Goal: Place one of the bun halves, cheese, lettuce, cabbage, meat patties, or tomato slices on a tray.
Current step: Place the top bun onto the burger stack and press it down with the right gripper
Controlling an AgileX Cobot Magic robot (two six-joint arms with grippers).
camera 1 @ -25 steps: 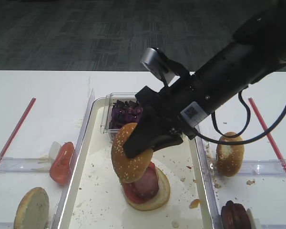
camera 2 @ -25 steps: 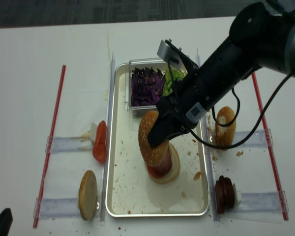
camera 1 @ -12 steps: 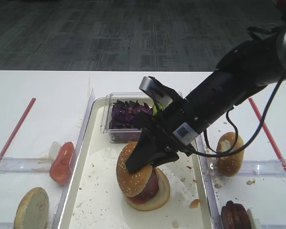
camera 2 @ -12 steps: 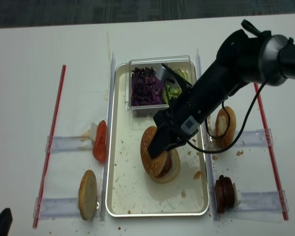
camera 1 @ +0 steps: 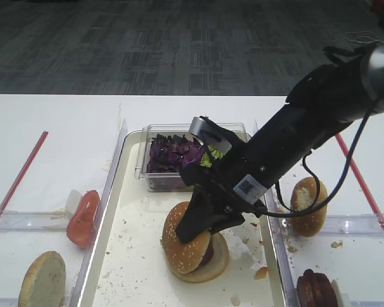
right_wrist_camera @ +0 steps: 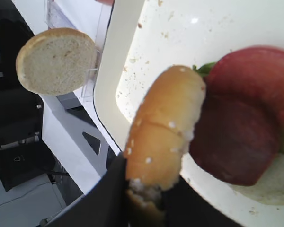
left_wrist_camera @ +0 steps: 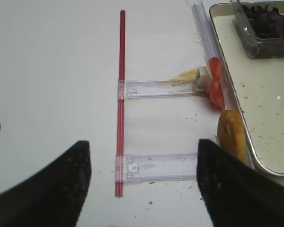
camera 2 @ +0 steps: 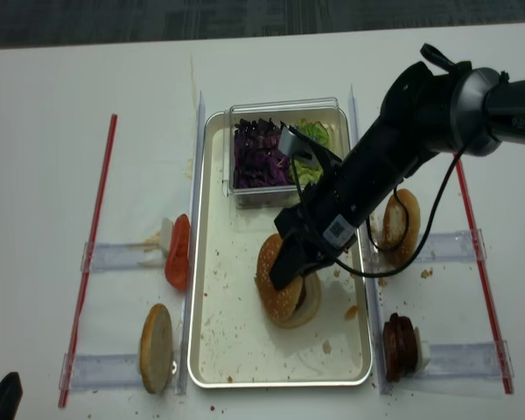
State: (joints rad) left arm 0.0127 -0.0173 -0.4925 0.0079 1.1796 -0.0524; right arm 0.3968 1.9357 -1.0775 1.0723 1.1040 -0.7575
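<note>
Now the domed golden-brown sesame-seeded bun top [camera 1: 184, 240] sits much lower than it did a second ago: it hung tilted above the stack then, and it has since come down and to the right until it leans against the side of the dark reddish-brown meat patty [right_wrist_camera: 229, 142] and red tomato slice [right_wrist_camera: 248, 71] on the pale bottom bun [camera 1: 211, 263], inside the large off-white rectangular tray [camera 2: 219, 350]. That suggests the placing is nearly done, with only the release and a clean withdrawal left. The right gripper [camera 1: 201, 227] is clamped tight on the bun top's edge; the wrist view shows the black fingers pinching its rim, the bun standing nearly on edge rather than flat. It may tip or slide off when let go. The left gripper [left_wrist_camera: 142, 184] hangs away over the white table [left_wrist_camera: 52, 71], its dark fingers spread wide apart and holding nothing.
</note>
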